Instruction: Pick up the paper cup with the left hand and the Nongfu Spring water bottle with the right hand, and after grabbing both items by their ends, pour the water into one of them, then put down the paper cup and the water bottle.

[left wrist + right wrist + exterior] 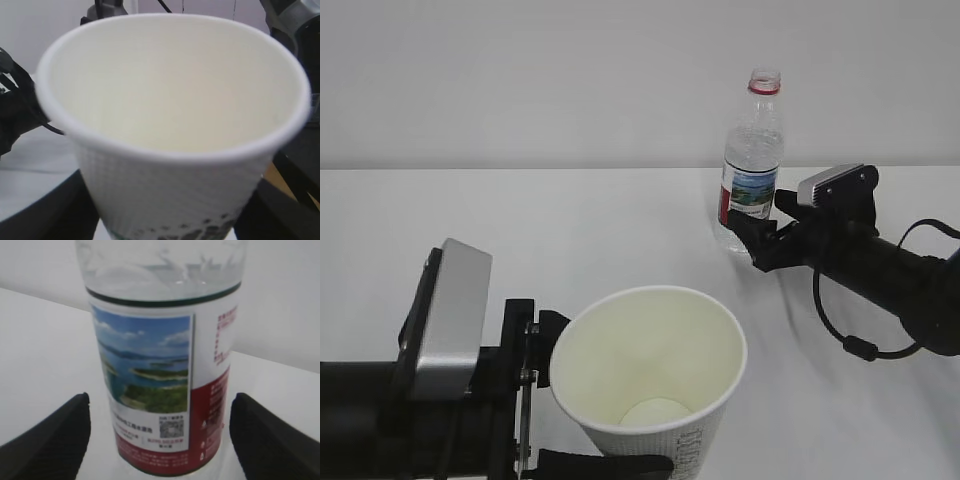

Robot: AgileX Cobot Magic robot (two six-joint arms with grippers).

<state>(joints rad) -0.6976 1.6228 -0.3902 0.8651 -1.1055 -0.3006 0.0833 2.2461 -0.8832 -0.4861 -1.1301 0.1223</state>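
The white paper cup (650, 390) is at the front of the exterior view, its mouth tilted toward the camera and its cream inside bare. My left gripper (585, 400) is shut on its dimpled wall, with black fingers (60, 215) on either side low on the cup (170, 125). The Nongfu Spring water bottle (752, 170) stands upright and uncapped on the table at the back right, with water (160, 270) showing above the label. My right gripper (757, 225) is open around the bottle's lower part (160, 390), with a gap at each finger (270, 440).
The white table (570, 230) runs back to a pale wall. The right arm's cable (850, 340) loops down onto the table beside the arm.
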